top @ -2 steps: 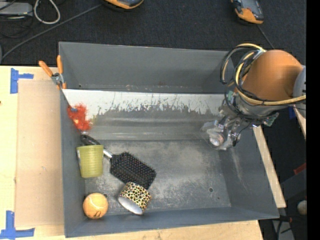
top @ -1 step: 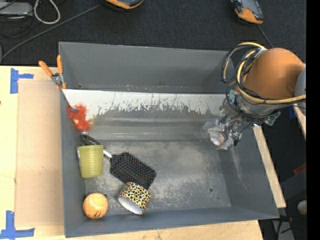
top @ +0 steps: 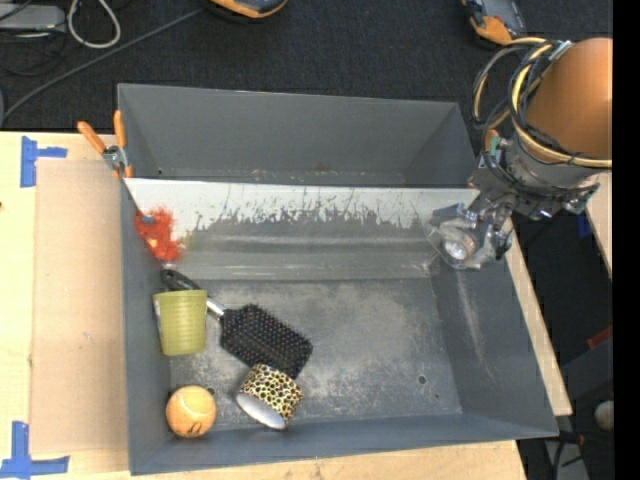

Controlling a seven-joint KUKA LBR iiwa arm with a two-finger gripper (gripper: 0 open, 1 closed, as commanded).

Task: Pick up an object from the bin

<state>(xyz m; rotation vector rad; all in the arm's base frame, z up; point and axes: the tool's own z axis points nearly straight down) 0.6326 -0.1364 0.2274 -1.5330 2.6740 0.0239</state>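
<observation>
My gripper hangs at the bin's right wall, near the back right corner, high above the floor. Nothing shows between its fingers. The loose things lie far from it at the front left: a black hairbrush, a leopard-print cup on its side, an olive-green cup standing upright, and an orange ball in the front left corner.
A small red-orange thing lies against the left wall near the back. The arm, with its orange dome and looped cables, stands over the bin's right rim. Bare grey floor spreads across the bin's middle and right.
</observation>
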